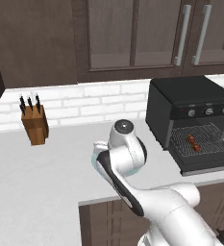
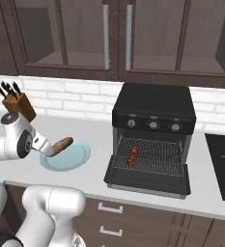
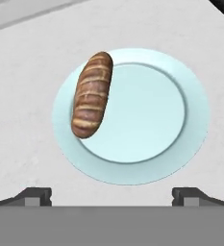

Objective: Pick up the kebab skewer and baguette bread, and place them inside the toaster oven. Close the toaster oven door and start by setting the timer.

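The gripper (image 3: pixel 111 194) hovers over the pale blue plate (image 3: pixel 190 139), jaws wide apart and holding nothing, so fetching the baguette bread (image 3: pixel 91 95) seems the step in hand: descend and close across that crusty, slashed loaf on the plate's edge. Beyond the plate, the boxy matte-black toaster oven (image 2: pixel 155 103) stands with its door (image 2: pixel 147 183) dropped, the kebab skewer (image 2: pixel 132 156) already on its wire rack.

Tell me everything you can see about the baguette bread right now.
The baguette bread is a small oblong brown loaf with paler crust slashes. It lies flat near one edge of the pale blue plate, one end reaching over the rim, on the light countertop. Nothing grips it.
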